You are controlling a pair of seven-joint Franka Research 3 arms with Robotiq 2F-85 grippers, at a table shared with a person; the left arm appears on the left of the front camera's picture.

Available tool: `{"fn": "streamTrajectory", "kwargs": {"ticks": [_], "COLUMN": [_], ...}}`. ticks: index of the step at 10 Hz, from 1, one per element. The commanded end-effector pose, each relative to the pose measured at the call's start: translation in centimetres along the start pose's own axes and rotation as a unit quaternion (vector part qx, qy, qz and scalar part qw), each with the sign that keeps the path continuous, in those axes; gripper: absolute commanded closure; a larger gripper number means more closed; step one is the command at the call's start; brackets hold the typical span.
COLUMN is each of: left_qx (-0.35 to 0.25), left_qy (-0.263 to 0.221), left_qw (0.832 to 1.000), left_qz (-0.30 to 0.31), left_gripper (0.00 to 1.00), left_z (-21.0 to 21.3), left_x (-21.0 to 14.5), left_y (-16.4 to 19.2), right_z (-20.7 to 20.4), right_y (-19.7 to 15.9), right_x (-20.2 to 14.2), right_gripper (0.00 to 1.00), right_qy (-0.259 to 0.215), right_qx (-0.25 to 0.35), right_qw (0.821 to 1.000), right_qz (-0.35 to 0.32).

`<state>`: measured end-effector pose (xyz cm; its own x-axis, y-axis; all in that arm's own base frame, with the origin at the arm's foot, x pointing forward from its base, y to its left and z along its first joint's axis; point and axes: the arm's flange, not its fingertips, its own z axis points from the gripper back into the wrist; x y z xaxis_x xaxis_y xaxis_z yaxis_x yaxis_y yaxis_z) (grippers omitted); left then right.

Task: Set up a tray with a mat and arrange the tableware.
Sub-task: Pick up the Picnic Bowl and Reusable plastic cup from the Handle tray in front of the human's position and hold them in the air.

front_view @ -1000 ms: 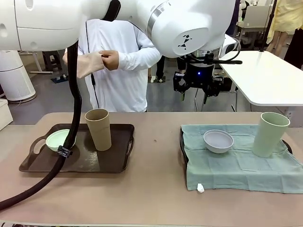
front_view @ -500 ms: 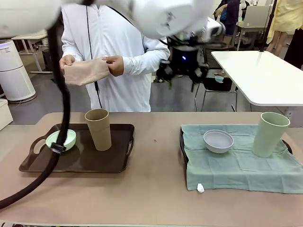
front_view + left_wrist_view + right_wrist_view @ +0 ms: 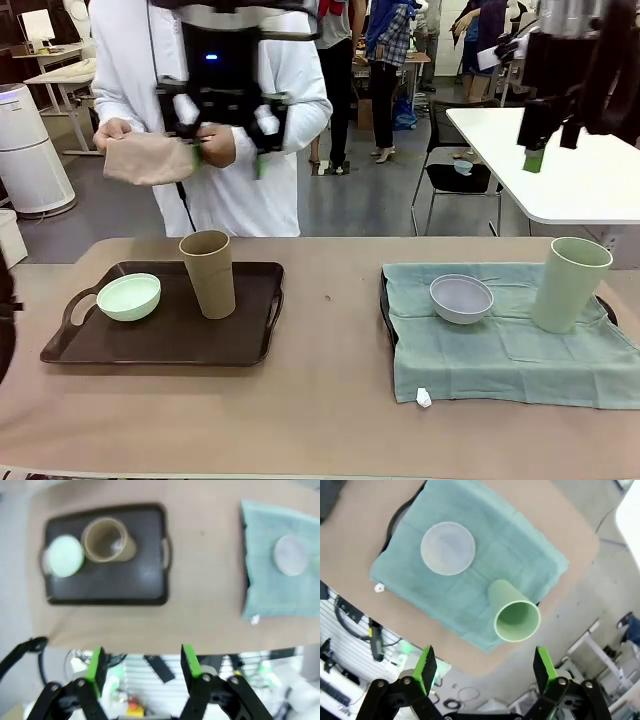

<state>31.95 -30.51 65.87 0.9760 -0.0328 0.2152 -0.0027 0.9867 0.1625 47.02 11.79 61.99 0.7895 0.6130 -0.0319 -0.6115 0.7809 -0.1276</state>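
both your left gripper [image 3: 142,656] and right gripper [image 3: 485,659] hang high, jaws wide and empty, likely leaving room for the person's tan mat [image 3: 150,158]. mint green bowl [image 3: 128,296] and tan-brown cup [image 3: 208,272] stand on the bare brown tray [image 3: 250,342]; grey bowl [image 3: 461,298] and pale green cup [image 3: 570,283] on the green mat [image 3: 500,352].

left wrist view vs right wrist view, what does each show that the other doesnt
Left wrist, not right wrist: the dark tray holding the mint green bowl and tan-brown cup. Right wrist, not left wrist: the pale green cup seen whole, mouth toward the camera. Both: the green mat, the whitish grey bowl on it, the tan table.
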Motion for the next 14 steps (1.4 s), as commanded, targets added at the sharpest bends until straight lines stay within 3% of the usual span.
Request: {"fn": "streamTrajectory", "kwargs": {"ticks": [1,2,3,4,5,6,7,8,9,10,11,12,13,14], "left_qx": [-0.021,-0.021,-0.021,-0.001,-0.118,-0.256,-0.352,-0.448,-0.527,-0.477,-0.362,-0.362,-0.428,-0.53], "left_qy": [-0.02,-0.02,-0.02,-0.01,0.012,0.038,0.053,0.041,0.025,0.028,-0.02,-0.02,-0.005,-0.004], "left_qw": [1.0,1.0,1.0,1.0,0.992,0.965,0.933,0.892,0.848,0.876,0.932,0.932,0.904,0.848], "left_qz": [-0.011,-0.011,-0.011,-0.003,-0.032,-0.038,-0.052,-0.054,-0.048,0.066,-0.019,-0.019,0.014,0.018], "left_gripper": [0.23,0.23,0.23,0.23,0.23,0.23,0.23,0.23,0.23,0.23,0.23,0.23,0.23,0.23], "left_z": [0.0,0.0,0.0,0.1,-1.4,-3.7,-5.8,-7.5,-9.3,-9.9,-6.8,-6.8,-9.5,-8.7], "left_x": [1.2,1.2,1.2,0.1,2.4,4.2,4.7,4.5,4.3,4.2,7.3,7.3,6.4,7.7], "left_y": [-2.5,-2.5,-2.5,-0.7,-0.2,2.6,5.1,7.6,9.6,8.5,8.0,8.0,9.8,11.9], "right_z": [2.7,0.0,0.0,1.9,1.4,1.6,1.1,0.3,-0.9,-1.7,-0.6,-0.6,-2.3,-2.8], "right_y": [-0.1,0.0,0.0,0.4,-1.8,-4.4,-6.9,-9.7,-11.8,-11.9,-9.3,-9.3,-12.5,-12.7], "right_x": [-3.8,0.0,0.0,-0.9,-1.2,-1.3,-1.6,-2.3,-3.3,-4.2,-3.7,-3.7,-5.0,-4.8], "right_gripper": [0.0,0.0,0.0,0.0,0.0,0.0,0.0,0.0,0.0,0.0,0.0,0.0,0.0,0.0], "right_qy": [-0.116,0.0,0.0,-0.038,-0.037,-0.094,-0.135,-0.186,-0.225,-0.231,-0.172,-0.172,-0.208,-0.247], "right_qx": [0.088,0.0,0.0,0.03,0.234,0.404,0.492,0.585,0.64,0.476,0.374,0.374,0.435,0.553], "right_qw": [0.985,1.0,1.0,0.998,0.97,0.907,0.859,0.787,0.734,0.848,0.906,0.906,0.874,0.791], "right_qz": [0.093,0.0,0.0,0.027,0.048,0.064,0.054,0.054,0.048,-0.024,0.096,0.096,0.061,0.081]}}
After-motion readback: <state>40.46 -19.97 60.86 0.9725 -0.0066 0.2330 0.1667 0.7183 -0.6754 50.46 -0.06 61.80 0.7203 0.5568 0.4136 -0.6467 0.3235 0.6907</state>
